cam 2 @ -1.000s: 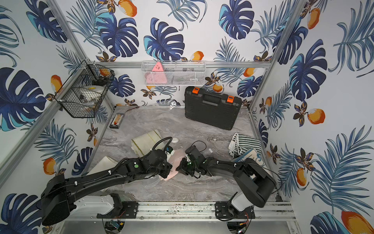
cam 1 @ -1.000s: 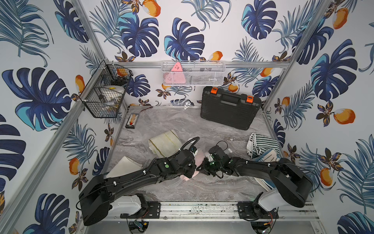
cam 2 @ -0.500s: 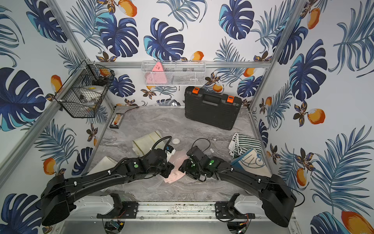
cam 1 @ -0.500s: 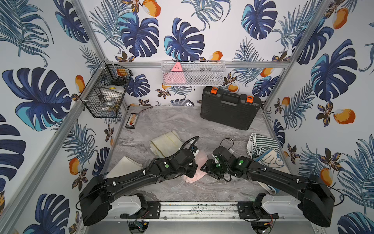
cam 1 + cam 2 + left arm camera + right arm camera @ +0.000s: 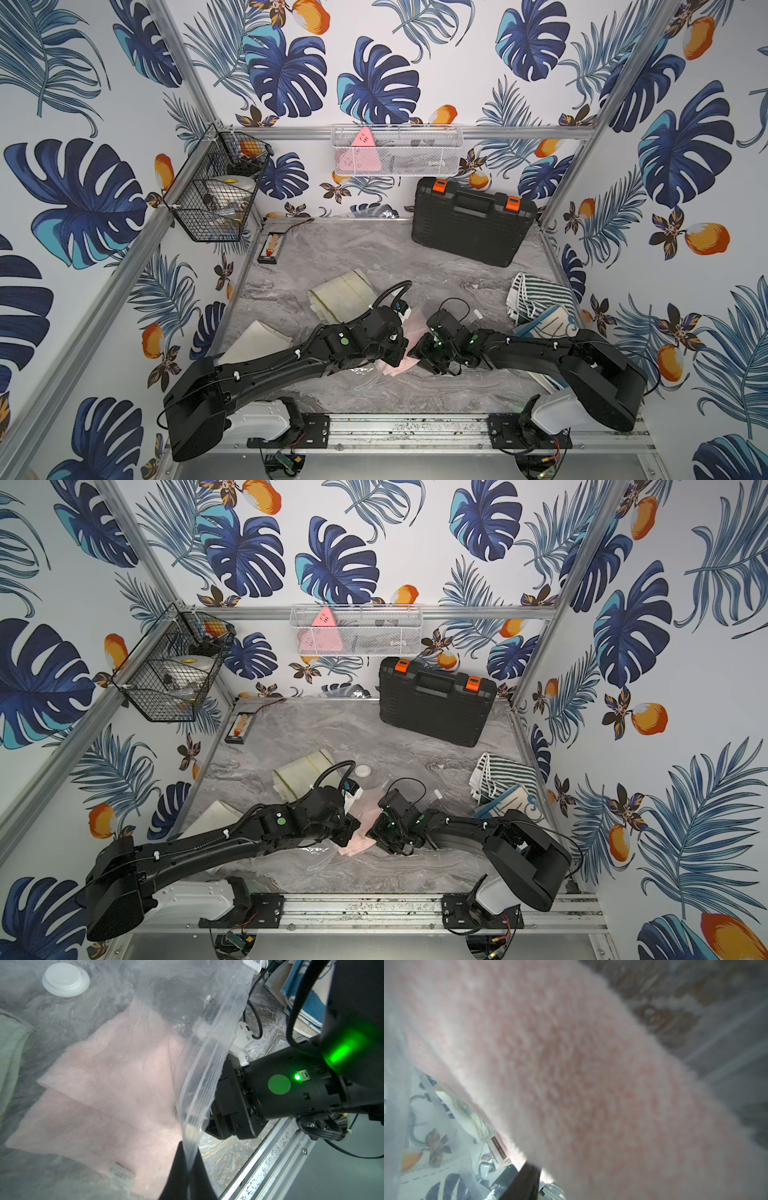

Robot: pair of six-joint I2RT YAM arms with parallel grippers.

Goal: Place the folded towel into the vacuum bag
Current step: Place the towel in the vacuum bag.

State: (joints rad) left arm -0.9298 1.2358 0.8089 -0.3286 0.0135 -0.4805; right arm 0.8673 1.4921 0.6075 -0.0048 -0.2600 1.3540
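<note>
The pink folded towel (image 5: 116,1084) lies flat inside the clear vacuum bag (image 5: 187,991), near its round white valve cap (image 5: 65,979). My left gripper (image 5: 187,1180) is shut on the bag's zip strip (image 5: 205,1068) and holds that edge up. My right gripper (image 5: 228,1105) sits at the bag's mouth, its jaws hidden behind the plastic. In the right wrist view the towel (image 5: 591,1064) fills the picture and one black finger (image 5: 527,1180) shows under it. In both top views the towel (image 5: 399,365) (image 5: 357,841) peeks out between the left gripper (image 5: 397,347) and the right gripper (image 5: 424,359).
A black tool case (image 5: 471,226) stands at the back right. A striped towel (image 5: 536,291) and a blue-and-cream cloth (image 5: 552,324) lie along the right edge. Cream cloths (image 5: 343,293) (image 5: 253,340) lie at the left. A wire basket (image 5: 216,199) hangs on the left wall. The front rail (image 5: 407,428) is close.
The right arm's elbow swung out to the right and came back, while its gripper stayed at the bag's mouth by the towel. The left arm has held still.
</note>
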